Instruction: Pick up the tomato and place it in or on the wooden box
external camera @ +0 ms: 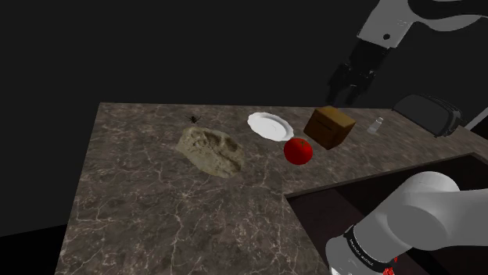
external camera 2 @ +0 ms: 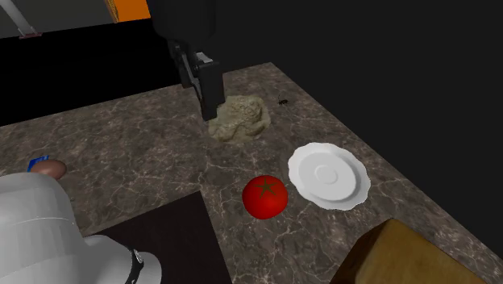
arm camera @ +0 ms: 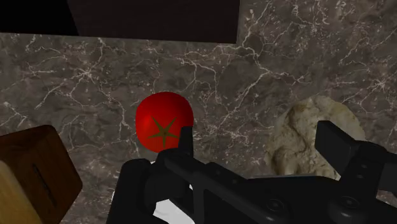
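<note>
Setting. I worked at a countertop (external camera: 156,211) of dark brown-grey stone veined in white, under dim light. On the side nearest me its edge was cut back in an L around a flat, darker, reddish-brown panel (external camera: 344,207) that met the stone directly. Beyond the counter's far and side edges lay a black area (external camera: 172,47). In the second exterior view, an orange block (external camera 2: 129,8) and a pale grey strip (external camera 2: 56,12) showed above my counter's far edge.

Before me I count one tomato (external camera: 298,151), one brown box (external camera: 330,127), one white plate (external camera: 270,126), one beige lumpy mass (external camera: 210,150), one small clear bottle (external camera: 376,126) and one tiny black object (external camera: 193,119).
</note>
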You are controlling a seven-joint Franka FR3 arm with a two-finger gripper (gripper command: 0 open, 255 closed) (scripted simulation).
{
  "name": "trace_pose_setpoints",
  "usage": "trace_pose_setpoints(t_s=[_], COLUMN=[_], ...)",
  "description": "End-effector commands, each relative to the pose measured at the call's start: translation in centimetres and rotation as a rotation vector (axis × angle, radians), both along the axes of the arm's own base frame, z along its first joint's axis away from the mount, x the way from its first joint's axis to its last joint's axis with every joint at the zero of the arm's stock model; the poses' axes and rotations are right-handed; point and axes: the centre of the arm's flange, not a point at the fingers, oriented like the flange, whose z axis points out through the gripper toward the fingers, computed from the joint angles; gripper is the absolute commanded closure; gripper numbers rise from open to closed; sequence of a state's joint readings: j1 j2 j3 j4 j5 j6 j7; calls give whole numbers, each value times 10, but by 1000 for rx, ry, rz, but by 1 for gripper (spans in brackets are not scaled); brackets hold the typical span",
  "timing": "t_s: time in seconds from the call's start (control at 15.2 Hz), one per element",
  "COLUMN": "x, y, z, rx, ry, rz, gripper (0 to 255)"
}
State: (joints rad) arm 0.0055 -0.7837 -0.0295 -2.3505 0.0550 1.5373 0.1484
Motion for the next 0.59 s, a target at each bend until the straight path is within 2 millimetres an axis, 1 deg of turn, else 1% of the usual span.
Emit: trace_pose_setpoints(t_s=[0.0, 0.26, 0.53], x=[0, 21, 41], y=[0, -1, -10], z=[0, -45, -89], rx=[0, -47, -95], ry=[0, -18, -35], rz=[0, -286, -572], gripper=[0, 0, 0])
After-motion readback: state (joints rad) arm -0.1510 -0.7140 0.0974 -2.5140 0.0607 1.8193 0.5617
